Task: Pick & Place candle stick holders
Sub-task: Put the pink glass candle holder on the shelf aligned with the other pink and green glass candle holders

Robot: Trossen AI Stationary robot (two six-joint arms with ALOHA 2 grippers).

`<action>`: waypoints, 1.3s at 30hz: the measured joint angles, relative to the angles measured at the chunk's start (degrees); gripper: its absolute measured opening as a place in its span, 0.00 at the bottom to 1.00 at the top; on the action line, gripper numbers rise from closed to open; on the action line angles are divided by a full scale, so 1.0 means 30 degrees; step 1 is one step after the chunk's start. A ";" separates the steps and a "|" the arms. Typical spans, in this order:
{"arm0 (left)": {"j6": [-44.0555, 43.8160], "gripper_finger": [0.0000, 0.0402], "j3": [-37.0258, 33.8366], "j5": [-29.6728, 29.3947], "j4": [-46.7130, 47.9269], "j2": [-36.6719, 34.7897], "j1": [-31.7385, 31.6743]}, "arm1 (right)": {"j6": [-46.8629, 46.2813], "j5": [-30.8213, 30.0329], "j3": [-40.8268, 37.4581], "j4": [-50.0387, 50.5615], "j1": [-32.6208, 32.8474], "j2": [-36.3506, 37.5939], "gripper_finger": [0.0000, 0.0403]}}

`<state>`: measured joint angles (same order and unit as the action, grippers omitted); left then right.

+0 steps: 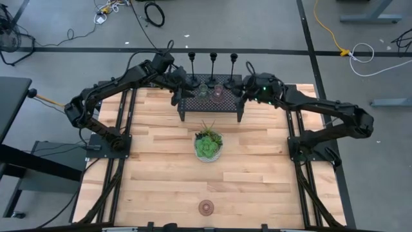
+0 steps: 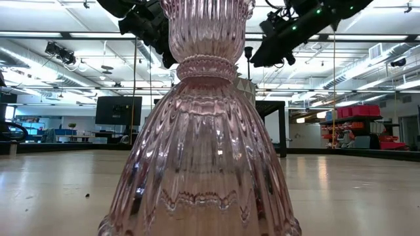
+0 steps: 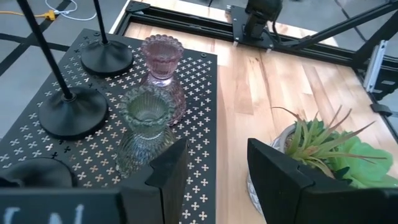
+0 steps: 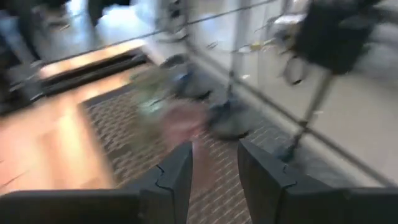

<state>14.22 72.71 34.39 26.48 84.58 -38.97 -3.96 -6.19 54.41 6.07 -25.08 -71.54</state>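
Judging by the layout, the job is mostly done: five holders stand on the black rack (image 1: pixel 210 102) at the far end of the bench (image 1: pixel 161 167), and one pink glass cup (image 1: pixel 206 207) sits alone near the front edge — the same piece that fills the low view (image 2: pixel 200 131).

On the rack, three black candlesticks (image 1: pixel 212 67) line the back, and a greenish cup (image 3: pixel 145 127) and a pink cup (image 3: pixel 163 71) stand just in front of them, close together.

The right claw (image 4: pixel 214 165) hovers over the rack's right part with its fingers apart and nothing between them; this looks like a release just made. The left claw (image 3: pixel 217 165) is spread and empty too, at the rack's left side near the greenish cup.

The next move probably calls for one arm to reach the length of the bench past the plant (image 1: pixel 208 143) for the lone cup.

The cups are ribbed, translucent glass with flared skirts and narrow waists — slippery, best pinched at the neck. The candlesticks are thin matt stems on round bases, easy to topple. The rack is perforated metal.
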 joint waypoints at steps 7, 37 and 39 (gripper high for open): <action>0.0000 0.42 0.0000 -0.0246 -0.0005 0.0000 0.0004 | -0.1892 0.3502 0.0000 0.1663 0.3108 0.0740 0.30; -0.1916 0.42 0.0000 -0.1909 0.0131 0.0000 0.0474 | -1.0059 -0.5784 -0.6339 -1.2003 2.0630 -0.2088 0.24; -0.1938 0.42 0.0000 -0.2011 0.0105 0.0000 0.0664 | -1.0257 -0.6255 -0.5969 -1.2763 2.1232 -0.3531 0.24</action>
<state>8.40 72.71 28.35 26.79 84.58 -36.98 -34.73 -24.96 36.51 -32.22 38.62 -82.13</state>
